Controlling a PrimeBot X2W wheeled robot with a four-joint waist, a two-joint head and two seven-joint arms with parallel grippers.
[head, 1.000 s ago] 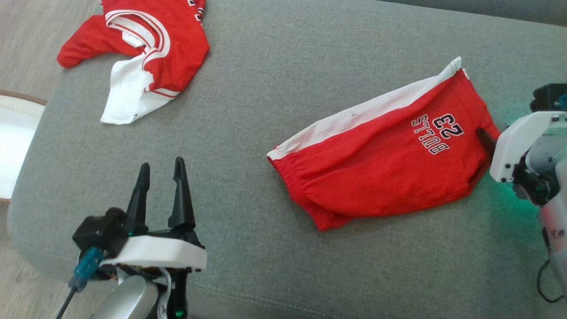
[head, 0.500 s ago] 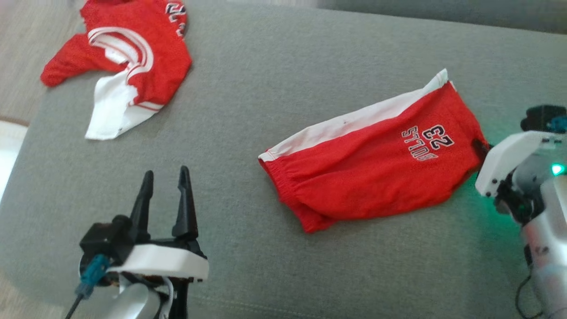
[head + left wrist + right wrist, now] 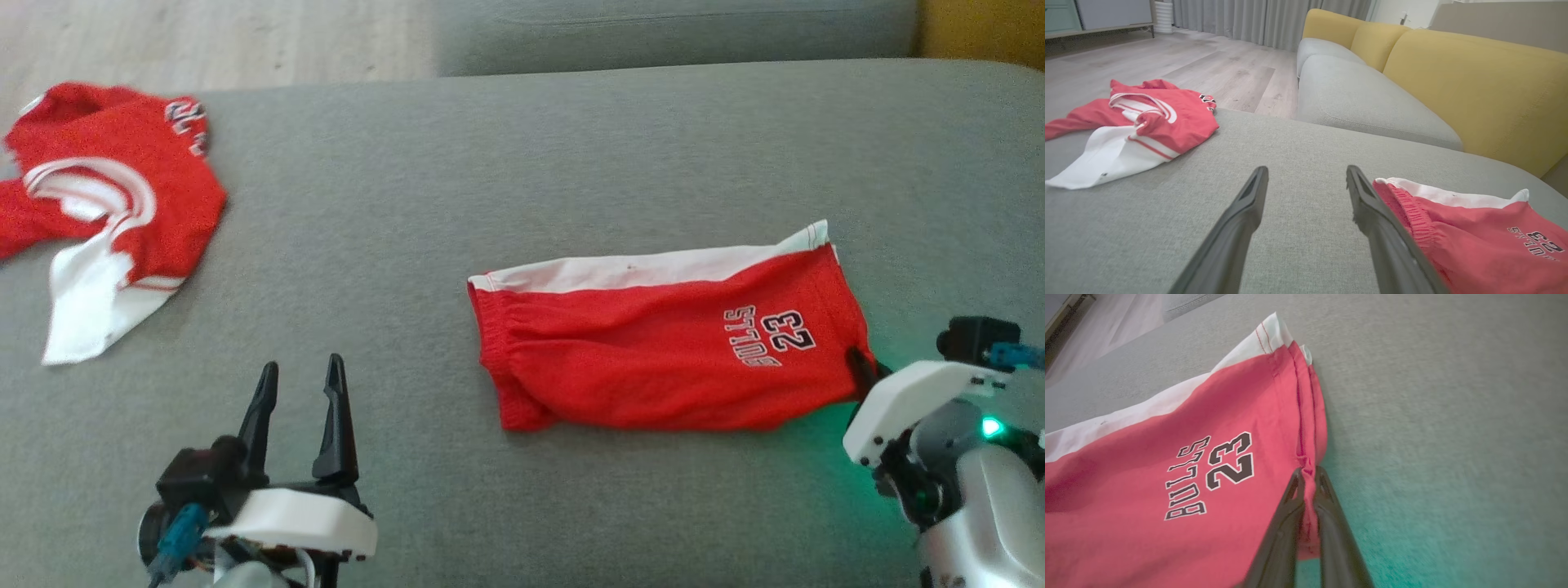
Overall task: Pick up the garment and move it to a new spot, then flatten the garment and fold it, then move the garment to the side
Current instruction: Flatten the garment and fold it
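- The red shorts (image 3: 653,351) are laid flat on the grey cushion (image 3: 571,163), right of its middle.
- Their right hem is pinched by the right tool (image 3: 1308,473).
- The left tool (image 3: 300,365) is spread, apart from the shorts.
- A red jersey (image 3: 106,204) is crumpled at far left.

We read "BULLS" and beside it the number "23", black characters edged in white, on the red shorts (image 3: 1126,465) near one leg's hem (clearest in the right wrist view, sideways in the head view). The red jersey (image 3: 106,163) carries a dark print at its far edge, too blurred for us to read.
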